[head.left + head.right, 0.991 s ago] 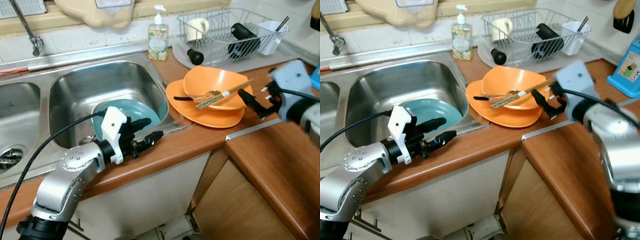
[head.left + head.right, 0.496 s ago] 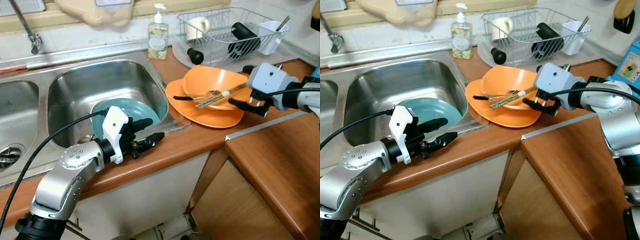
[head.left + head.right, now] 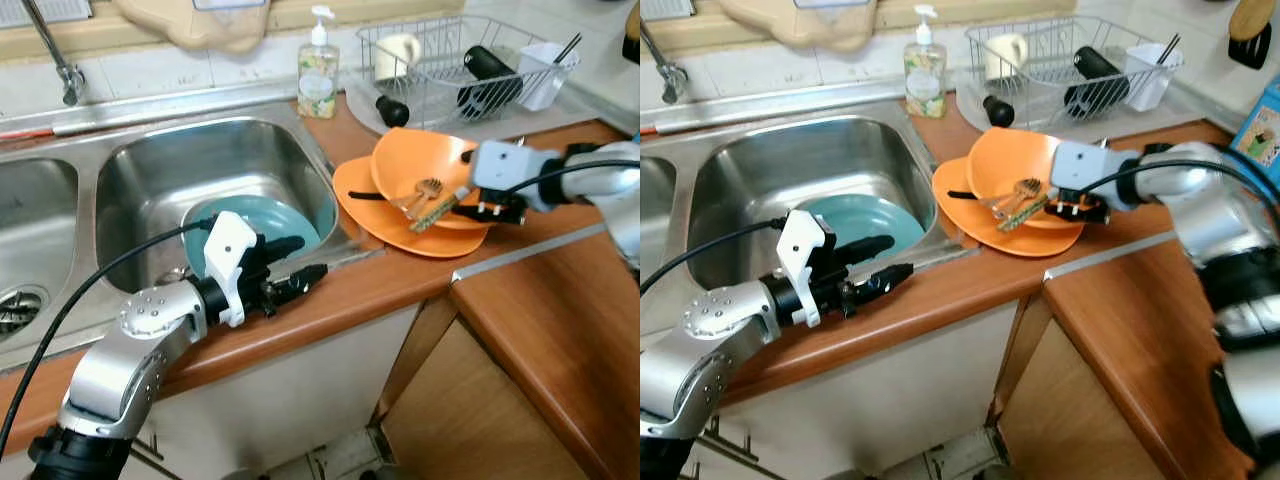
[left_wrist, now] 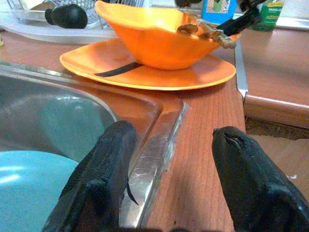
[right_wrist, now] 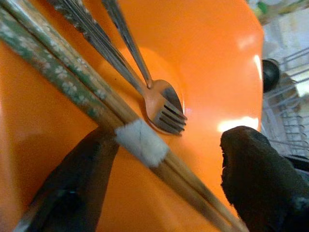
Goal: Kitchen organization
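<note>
Fingers of my left gripper point(image 3: 300, 264) spread over the sink's rim beside the tabletop. Farther along, my right gripper point(image 5: 164, 179) straddles, unclosed, chopsticks point(image 3: 437, 207) lying in the orange bowl point(image 3: 420, 165) stacked on its plate point(image 3: 400, 235).

A home kitchen: steel sink point(image 3: 215, 170), wooden counter point(image 3: 520, 330), soap bottle point(image 3: 317, 68), probably a dish rack point(image 3: 450, 60).

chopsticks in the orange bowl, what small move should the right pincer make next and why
Probably close the right pincer on the chopsticks. Its fingers are open on either side of them, inside the bowl, with the fork just beyond, so a gentle squeeze should grip them.
</note>
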### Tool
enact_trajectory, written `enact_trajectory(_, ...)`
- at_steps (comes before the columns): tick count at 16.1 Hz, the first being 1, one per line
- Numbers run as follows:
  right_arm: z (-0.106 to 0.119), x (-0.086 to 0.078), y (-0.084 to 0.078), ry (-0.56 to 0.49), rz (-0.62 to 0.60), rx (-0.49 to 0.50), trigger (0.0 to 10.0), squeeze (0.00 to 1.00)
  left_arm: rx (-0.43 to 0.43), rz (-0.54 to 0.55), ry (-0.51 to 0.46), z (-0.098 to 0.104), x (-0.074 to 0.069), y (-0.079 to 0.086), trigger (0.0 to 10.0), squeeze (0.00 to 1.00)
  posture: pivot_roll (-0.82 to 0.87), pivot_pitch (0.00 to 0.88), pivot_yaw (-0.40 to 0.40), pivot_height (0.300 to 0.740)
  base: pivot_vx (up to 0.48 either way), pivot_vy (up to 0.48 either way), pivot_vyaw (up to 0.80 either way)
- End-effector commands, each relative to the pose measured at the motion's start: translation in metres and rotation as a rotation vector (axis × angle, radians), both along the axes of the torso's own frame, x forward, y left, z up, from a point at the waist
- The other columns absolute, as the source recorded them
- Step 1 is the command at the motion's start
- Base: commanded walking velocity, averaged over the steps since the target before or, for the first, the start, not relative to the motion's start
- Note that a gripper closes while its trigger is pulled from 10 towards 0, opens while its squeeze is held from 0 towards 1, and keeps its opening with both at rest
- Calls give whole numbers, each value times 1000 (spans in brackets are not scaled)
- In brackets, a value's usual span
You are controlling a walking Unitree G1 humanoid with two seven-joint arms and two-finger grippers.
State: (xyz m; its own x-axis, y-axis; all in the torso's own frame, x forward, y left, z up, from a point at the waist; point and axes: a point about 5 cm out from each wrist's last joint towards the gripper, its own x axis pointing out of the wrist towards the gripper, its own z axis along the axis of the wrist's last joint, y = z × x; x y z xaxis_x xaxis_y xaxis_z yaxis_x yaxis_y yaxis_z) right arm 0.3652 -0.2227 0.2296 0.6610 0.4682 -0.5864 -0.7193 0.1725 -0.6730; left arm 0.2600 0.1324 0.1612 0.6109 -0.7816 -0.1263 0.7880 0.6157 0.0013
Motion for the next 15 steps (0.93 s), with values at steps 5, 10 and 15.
enact_trajectory(5,1,10,3,-16,22,-38,0,0,17,-12,-29,5,1,0,10000,0,-115,0,1,740,0,0,0)
enact_trajectory(10,0,14,3,-8,45,-49,0,0,16,-13,-28,6,2,0,10000,0,-117,0,4,740,0,0,0)
enact_trajectory(15,-2,15,2,-4,54,-55,0,0,16,-13,-28,6,2,0,10000,0,-116,0,6,740,0,0,0)
